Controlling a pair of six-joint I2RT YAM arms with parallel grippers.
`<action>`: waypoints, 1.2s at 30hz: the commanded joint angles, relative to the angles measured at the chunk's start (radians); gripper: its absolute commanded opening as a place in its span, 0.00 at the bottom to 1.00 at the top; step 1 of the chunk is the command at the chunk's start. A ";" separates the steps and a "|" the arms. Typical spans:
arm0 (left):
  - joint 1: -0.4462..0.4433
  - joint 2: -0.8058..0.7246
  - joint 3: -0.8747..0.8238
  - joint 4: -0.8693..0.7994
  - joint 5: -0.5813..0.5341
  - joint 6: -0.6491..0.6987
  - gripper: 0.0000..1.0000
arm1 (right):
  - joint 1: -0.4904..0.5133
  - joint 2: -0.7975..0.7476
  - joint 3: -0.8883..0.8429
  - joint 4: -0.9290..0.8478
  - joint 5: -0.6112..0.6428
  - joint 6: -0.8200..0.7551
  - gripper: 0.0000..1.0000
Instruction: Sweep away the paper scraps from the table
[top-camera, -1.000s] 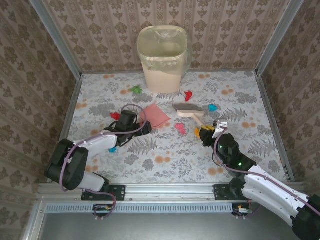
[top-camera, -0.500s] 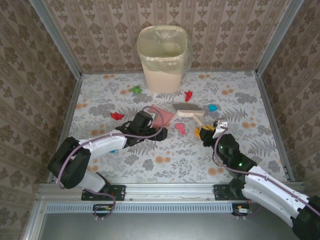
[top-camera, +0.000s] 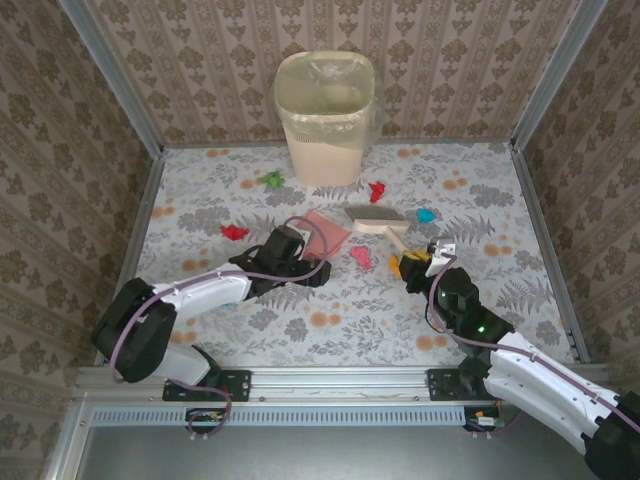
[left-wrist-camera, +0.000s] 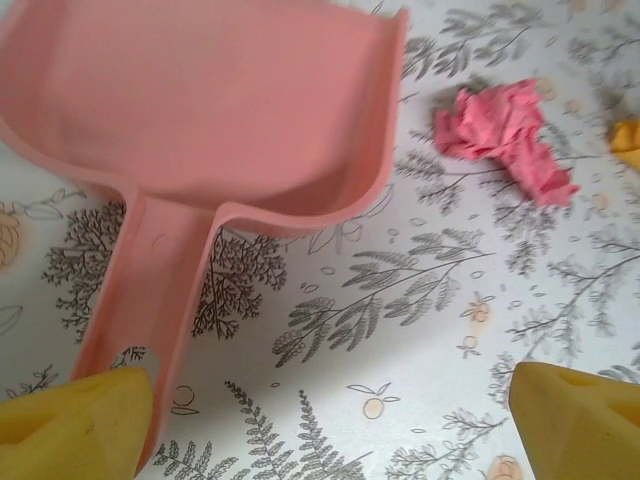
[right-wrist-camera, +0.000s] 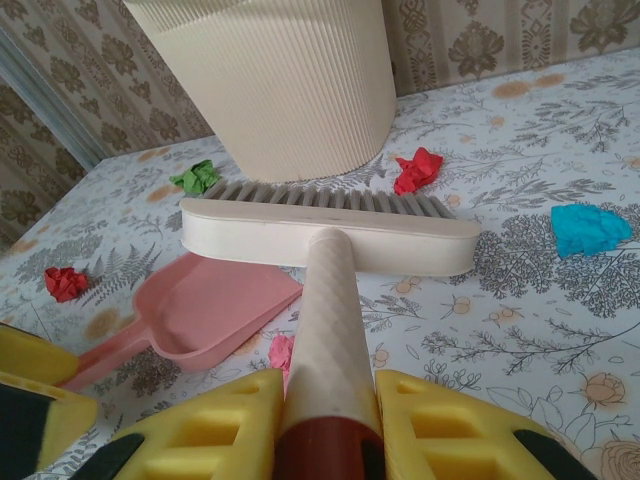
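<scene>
Brown damask walls (top-camera: 180, 70) on three sides. Metal rails along the edges of the bench (top-camera: 340, 335), leaf-and-flower print on top. Cream ribbed bin (top-camera: 325, 120) upright at the far middle, close to the back wall, lined with a clear bag.

Paper scraps (right-wrist-camera: 418, 170) scattered over the far half of the bench, all lying on the print:
- green scrap (top-camera: 272, 180) left of the bin foot
- red scrap (top-camera: 377, 190) right of the bin foot
- blue scrap (top-camera: 426, 214) just right of the brush head
- second red scrap (top-camera: 234, 232) left of the left arm
- pink scrap (top-camera: 360, 257) between dustpan and right claw
- orange scrap (top-camera: 397, 266) tight against the right claw

Pink dustpan (top-camera: 325, 232) flat on the bench, handle toward the left claw (top-camera: 310, 268). Left claw low at the handle end, jaws wide apart. In the left wrist view, handle end between the yellow pads (left-wrist-camera: 70, 425), hard by the pad at the left of that view and well clear of the other. Not clamped.

Right claw (right-wrist-camera: 325, 430) pressed together on the handle of the brush (top-camera: 375, 220), one yellow pad on each side. Brush head held up above the bench, bristles toward the bin, crosswise between dustpan and blue scrap.
</scene>
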 joint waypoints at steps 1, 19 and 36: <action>0.002 -0.056 0.004 -0.026 0.007 0.039 0.94 | 0.007 -0.018 0.025 0.044 0.019 -0.016 0.00; 0.147 0.120 0.055 -0.011 0.075 0.095 0.94 | 0.007 -0.001 0.028 0.047 0.019 -0.016 0.00; -0.010 0.181 0.068 0.010 -0.122 0.114 0.72 | 0.008 -0.004 0.023 0.055 0.015 -0.021 0.00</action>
